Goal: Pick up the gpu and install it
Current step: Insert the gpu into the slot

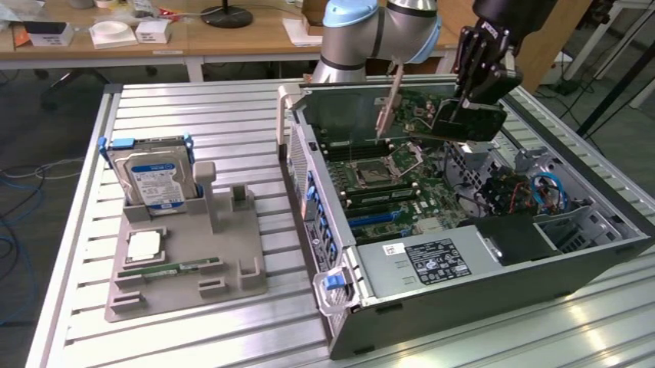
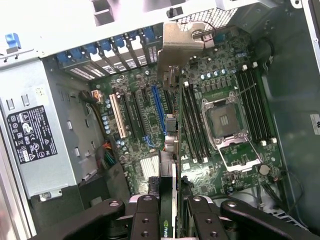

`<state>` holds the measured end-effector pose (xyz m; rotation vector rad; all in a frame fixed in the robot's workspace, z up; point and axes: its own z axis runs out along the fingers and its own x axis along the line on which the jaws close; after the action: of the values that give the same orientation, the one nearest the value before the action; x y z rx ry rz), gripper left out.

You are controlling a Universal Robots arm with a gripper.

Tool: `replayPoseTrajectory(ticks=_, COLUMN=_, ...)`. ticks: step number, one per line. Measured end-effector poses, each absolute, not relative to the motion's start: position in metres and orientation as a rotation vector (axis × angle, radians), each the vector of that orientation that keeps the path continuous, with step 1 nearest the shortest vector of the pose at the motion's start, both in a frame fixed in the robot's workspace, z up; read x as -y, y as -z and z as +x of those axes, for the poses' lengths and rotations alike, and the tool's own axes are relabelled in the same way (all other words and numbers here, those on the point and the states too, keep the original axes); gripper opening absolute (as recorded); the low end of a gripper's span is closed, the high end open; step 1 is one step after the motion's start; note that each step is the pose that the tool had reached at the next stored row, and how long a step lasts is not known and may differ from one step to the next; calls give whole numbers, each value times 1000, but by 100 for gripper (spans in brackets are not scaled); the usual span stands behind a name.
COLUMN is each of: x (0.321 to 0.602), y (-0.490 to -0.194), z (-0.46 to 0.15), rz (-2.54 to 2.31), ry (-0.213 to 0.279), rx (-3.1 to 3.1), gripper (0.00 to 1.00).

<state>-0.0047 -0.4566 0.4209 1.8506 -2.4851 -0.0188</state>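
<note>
Slatted metal tabletop (image 1: 205,115) with wooden desks behind it. Over on the exterior view's left sits a grey parts holder (image 1: 184,295), with a hard drive (image 1: 153,180) standing upright in its back slot, a silver processor chip (image 1: 143,245) lying flat in front of that, and a narrow green memory stick (image 1: 169,268) lying nearest the camera. Just beside the holder, toward the exterior view's right, is an open PC case (image 1: 573,268) lying on its side, so you look straight down at the motherboard (image 1: 399,195) and the grey power supply (image 1: 430,261). Up above the far end of the board the end effector (image 1: 465,107) is clamped on the gpu (image 1: 419,111), which hangs in the air over the case and looks clear of the slots. From the wrist view the card (image 2: 167,175) is edge-on, pinched between the black fingers (image 2: 147,215), with its silver bracket (image 2: 182,45) pointing at the blue-tabbed rear slots and the empty processor socket (image 2: 227,122) off to one side.
</note>
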Motion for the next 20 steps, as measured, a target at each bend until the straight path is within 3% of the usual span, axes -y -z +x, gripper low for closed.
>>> replayPoseTrajectory(ticks=20, x=457, y=-421, z=-5, rz=1951, ry=16, rx=2407, gripper=26)
